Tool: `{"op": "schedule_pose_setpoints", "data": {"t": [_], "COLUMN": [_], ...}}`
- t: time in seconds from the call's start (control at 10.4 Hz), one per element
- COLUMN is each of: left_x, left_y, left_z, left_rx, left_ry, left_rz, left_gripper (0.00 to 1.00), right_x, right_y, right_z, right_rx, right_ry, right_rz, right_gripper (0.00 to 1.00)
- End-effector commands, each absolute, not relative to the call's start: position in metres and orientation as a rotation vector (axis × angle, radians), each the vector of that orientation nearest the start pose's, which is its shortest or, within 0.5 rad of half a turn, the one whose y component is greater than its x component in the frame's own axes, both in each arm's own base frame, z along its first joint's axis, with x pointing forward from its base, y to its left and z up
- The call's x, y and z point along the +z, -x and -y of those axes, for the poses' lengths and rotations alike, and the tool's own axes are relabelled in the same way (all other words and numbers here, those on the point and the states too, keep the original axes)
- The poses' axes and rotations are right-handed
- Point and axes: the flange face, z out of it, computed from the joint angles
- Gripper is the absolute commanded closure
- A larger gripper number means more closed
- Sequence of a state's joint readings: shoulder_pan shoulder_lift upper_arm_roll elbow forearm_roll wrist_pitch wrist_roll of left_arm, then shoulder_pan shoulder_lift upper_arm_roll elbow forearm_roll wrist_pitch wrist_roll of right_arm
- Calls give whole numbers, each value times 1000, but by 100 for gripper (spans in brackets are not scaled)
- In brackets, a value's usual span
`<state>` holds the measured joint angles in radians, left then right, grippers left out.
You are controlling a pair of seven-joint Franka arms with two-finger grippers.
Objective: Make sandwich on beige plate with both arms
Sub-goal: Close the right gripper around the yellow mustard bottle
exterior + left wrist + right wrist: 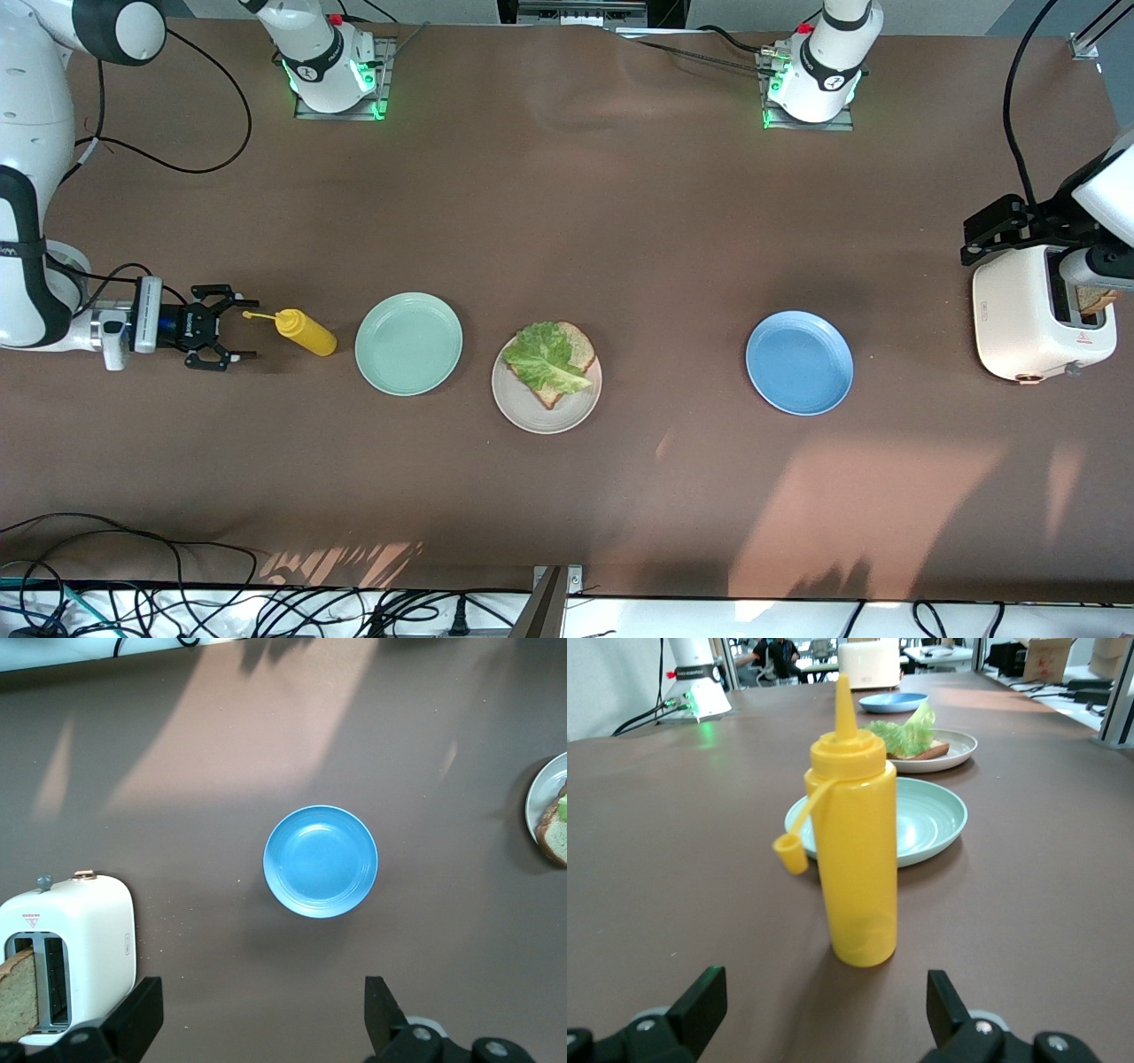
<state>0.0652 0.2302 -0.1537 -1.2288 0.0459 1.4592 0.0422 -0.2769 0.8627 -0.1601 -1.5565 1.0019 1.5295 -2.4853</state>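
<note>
The beige plate (pixel 547 416) lies mid-table with one slice of brown bread (pixel 578 346) and a ruffled lettuce leaf (pixel 542 356) on top. No second slice lies on it. Another bread slice (pixel 1094 299) stands in the white toaster (pixel 1028 319). It also shows in the left wrist view (pixel 18 1001). My left gripper (pixel 992 235) is open and empty, up in the air beside the toaster (pixel 80 939). My right gripper (pixel 226 335) is open and empty, low over the table, facing a yellow squeeze bottle (pixel 306 332) that stands just ahead of it (pixel 855 868).
A mint green plate (pixel 408 343) lies between the bottle and the beige plate. A blue plate (pixel 799 362) lies between the beige plate and the toaster, and it is empty (pixel 321 861). Cables run along the table edge nearest the front camera.
</note>
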Motion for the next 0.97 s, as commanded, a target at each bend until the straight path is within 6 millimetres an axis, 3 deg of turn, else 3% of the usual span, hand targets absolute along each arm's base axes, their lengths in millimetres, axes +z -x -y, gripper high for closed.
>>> {"op": "schedule_pose_setpoints", "data": {"t": [0.0, 0.1, 0.29, 0.48, 0.58, 0.77, 0.87], "left_x": [646, 645, 640, 641, 642, 640, 639], "left_y": [-605, -605, -606, -605, -604, -604, -605], "left_z": [34, 27, 22, 20, 20, 19, 18], "left_rx": [5, 13, 28, 42, 42, 52, 54], "left_ry": [3108, 3107, 3106, 3106, 3103, 3097, 3095], "left_rz": [-201, -184, -174, -172, -171, -165, -164], "left_gripper": [0, 0, 0, 0, 0, 0, 0], "right_x": [113, 106, 102, 91, 91, 89, 90], "right_y": [-617, -621, -629, -629, -630, -631, -631], "right_z": [132, 114, 95, 91, 90, 91, 92], "right_rx": [-890, -885, -893, -901, -902, -899, -898], "right_ry": [1444, 1443, 1468, 1487, 1492, 1516, 1521], "right_rz": [1499, 1502, 1519, 1501, 1506, 1513, 1512], "right_gripper": [0, 0, 0, 0, 7, 81, 100]}}
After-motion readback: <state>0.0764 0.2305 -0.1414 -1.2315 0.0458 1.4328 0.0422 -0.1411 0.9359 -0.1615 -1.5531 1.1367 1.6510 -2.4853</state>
